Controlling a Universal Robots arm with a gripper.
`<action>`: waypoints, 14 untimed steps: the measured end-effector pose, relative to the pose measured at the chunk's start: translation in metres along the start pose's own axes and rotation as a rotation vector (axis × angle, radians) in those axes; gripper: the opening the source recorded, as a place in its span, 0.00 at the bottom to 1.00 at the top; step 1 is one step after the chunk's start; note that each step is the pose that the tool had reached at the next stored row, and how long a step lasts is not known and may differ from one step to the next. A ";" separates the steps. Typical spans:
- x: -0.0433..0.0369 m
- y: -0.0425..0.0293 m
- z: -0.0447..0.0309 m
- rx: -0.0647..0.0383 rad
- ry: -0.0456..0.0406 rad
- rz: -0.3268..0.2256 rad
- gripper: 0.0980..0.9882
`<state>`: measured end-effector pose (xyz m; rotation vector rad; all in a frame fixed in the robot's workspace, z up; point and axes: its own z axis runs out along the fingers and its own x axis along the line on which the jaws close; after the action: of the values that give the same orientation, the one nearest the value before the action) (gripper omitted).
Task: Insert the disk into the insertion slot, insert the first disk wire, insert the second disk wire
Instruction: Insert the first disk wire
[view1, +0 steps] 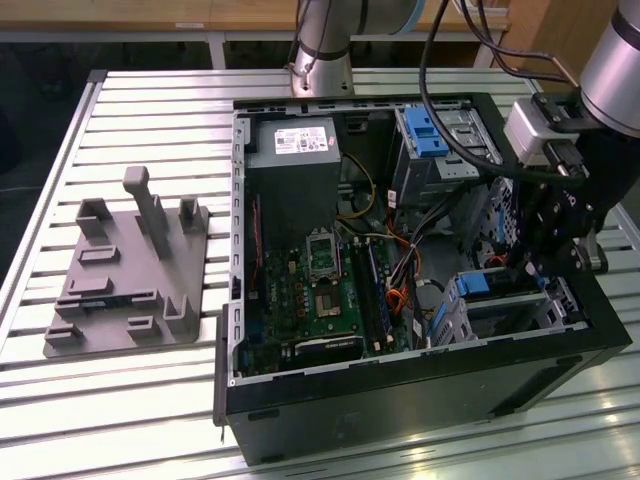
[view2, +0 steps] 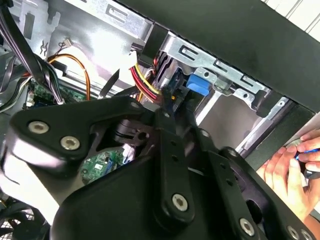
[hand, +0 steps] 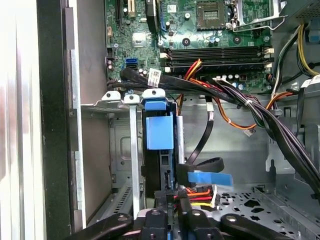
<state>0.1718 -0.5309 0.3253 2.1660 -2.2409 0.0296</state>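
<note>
Disk (hand: 160, 131) sits in its slot (hand: 131, 150) — first-wire step: gripper (view2: 166, 101), jaws apparently pinched on a wire plug (hand: 199, 194) at lower centre, must line it up squarely with the disk's socket.

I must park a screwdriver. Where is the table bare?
Bare table slats lie beside the grey fixture, at the exterior view's lower left. Inside the computer case, wires and the tool crowd the insertion slot.

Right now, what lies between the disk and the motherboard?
In the first wrist view, a bundle of cables crosses between the disk and the motherboard.
</note>
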 end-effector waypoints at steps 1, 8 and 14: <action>0.0001 0.0000 -0.0004 0.000 0.0005 0.000 0.17; 0.0008 0.0001 -0.0228 0.000 0.0006 0.000 0.44; 0.0015 0.0002 -0.0501 0.000 0.0007 0.000 0.44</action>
<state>0.1717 -0.5308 0.3754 2.1656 -2.2406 0.0305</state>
